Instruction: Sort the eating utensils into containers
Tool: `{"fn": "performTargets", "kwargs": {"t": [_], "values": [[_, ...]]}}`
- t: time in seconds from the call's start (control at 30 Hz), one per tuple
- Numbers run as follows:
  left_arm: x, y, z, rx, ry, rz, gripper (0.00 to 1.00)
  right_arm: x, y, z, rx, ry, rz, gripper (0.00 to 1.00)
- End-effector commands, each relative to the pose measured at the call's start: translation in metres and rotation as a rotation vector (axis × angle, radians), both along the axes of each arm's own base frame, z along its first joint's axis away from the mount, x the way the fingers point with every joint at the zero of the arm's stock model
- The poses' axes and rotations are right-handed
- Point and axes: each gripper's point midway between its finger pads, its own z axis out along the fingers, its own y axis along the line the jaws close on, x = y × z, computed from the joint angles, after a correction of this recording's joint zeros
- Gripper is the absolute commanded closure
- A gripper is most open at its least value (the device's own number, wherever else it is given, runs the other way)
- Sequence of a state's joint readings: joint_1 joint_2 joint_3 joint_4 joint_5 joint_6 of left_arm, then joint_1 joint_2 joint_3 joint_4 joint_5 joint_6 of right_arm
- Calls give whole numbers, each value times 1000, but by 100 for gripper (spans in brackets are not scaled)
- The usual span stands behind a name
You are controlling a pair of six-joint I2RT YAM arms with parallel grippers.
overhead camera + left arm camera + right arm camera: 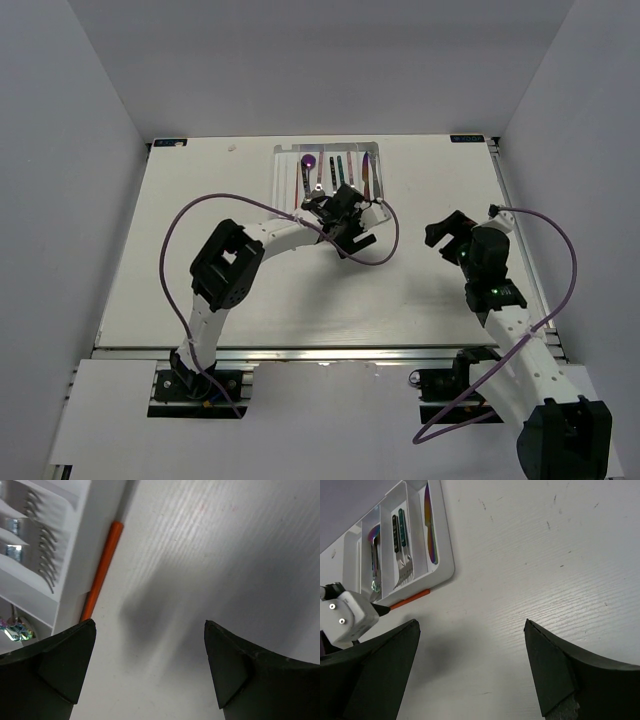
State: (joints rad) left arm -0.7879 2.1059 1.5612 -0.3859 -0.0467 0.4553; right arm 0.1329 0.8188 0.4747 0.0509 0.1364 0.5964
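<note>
The white divided tray lies at the back middle of the table. It holds several utensils: a purple spoon, forks with dark handles and an iridescent knife. A red-orange chopstick lies on the table against the tray's outer wall; it also shows in the right wrist view. My left gripper hovers at the tray's near edge, open and empty, the chopstick just beyond the tip of its left finger. My right gripper is open and empty over bare table to the right.
The left arm's purple cable loops over the table beside its wrist. The left wrist's white housing shows at the left of the right wrist view. Grey walls enclose the table on three sides.
</note>
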Motion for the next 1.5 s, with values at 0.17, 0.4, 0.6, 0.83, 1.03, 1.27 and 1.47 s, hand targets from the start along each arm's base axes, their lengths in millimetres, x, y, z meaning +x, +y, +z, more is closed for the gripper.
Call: {"fn": "performTargets", "kwargs": {"t": [0.17,0.4,0.6,0.83,1.03,1.27,1.47], "values": [[3,-14,1,11,50,-187,4,2,11,3,8,-14,65,11],[17,-13,-4,18,65,-209,4,3,16,-2,18,-4,90,11],[28,-19,-7,20,69,-225,4,5,22,-6,30,9,120,11],[34,-8,-23,62,126,-240,4,6,22,-4,41,-1,118,11],[30,1,-33,107,225,-258,4,3,33,3,72,-20,171,11],[34,13,-49,170,245,-222,4,-1,34,15,62,-54,191,11],[32,8,-32,158,186,-198,4,0,36,12,56,-43,202,11]]}}
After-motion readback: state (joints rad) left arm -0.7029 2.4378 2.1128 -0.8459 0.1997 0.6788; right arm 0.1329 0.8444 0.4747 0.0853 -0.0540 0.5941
